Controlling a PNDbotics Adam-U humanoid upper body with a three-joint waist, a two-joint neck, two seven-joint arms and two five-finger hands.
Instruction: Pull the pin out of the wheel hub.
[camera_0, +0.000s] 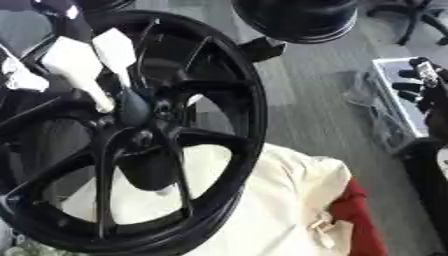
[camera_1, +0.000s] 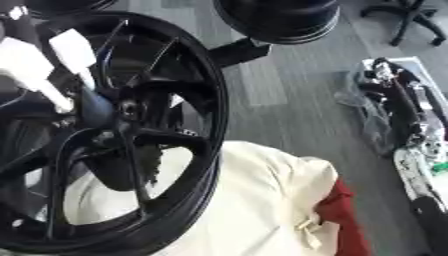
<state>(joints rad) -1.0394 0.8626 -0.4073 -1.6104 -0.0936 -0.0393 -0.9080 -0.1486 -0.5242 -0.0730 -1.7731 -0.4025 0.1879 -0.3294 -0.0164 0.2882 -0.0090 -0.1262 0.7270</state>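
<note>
Your left hand (camera_0: 74, 62) comes in from the upper left of the frame, near two white-headed tools pointing down and inward toward the centre of the wheel (camera_0: 236, 95). The hand is at the left one, which I take to be the pin (camera_0: 133, 107), just upper left of the hub (camera_0: 153, 135). The hand is close to its white head, though the exact contact is hard to judge. Coming in from that side lets you pull along the pin's own line instead of levering it sideways.

Your right hand (camera_0: 420, 82) shows at the right edge of the left eye view, dark and raised, well apart from the wheel; its fingers are spread apart, though you cannot tell from here whether they are curled or straight.

The wheel stands tilted, filling the left half of the frame, its lower rim resting on a cream cloth (camera_0: 280, 200) that spreads toward the lower middle, probably to cushion the rim and stop it sliding. A red cloth (camera_0: 359, 220) peeks out at the lower right. A second dark wheel (camera_0: 293, 20) sits at the top centre, held up above the grey floor (camera_0: 306, 100).

The pin seems seated, so the pull is yet to come.
</note>
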